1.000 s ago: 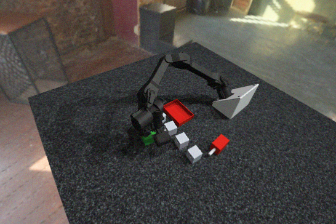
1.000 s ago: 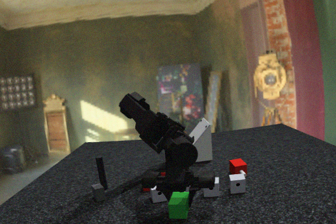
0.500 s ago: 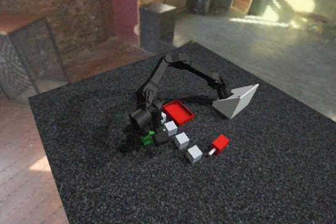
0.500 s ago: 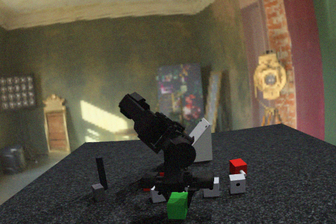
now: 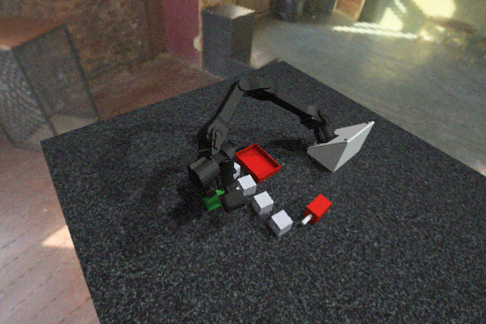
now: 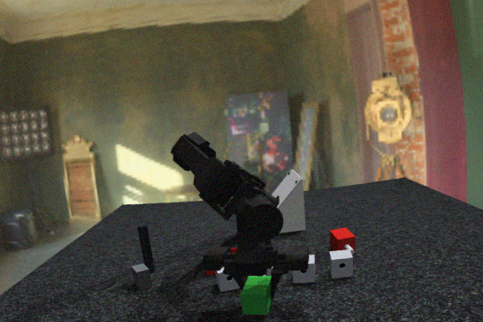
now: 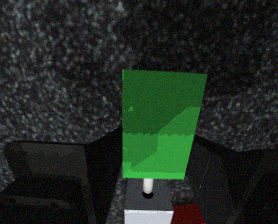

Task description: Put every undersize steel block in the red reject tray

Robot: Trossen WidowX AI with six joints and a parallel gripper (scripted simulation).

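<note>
Green gauge point(image 5: 213, 202) point(image 6: 256, 295) point(image 7: 159, 122) close beside block point(image 7: 148, 216)

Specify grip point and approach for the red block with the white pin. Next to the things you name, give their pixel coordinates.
Grip the red block body point(image 5: 318, 206) point(image 6: 341, 239), across two opposite flat sides flanking the pin point(image 5: 306, 219) point(image 6: 349, 248), probably from above: its top is exposed, and the pin sticks out sideways, low.
</note>
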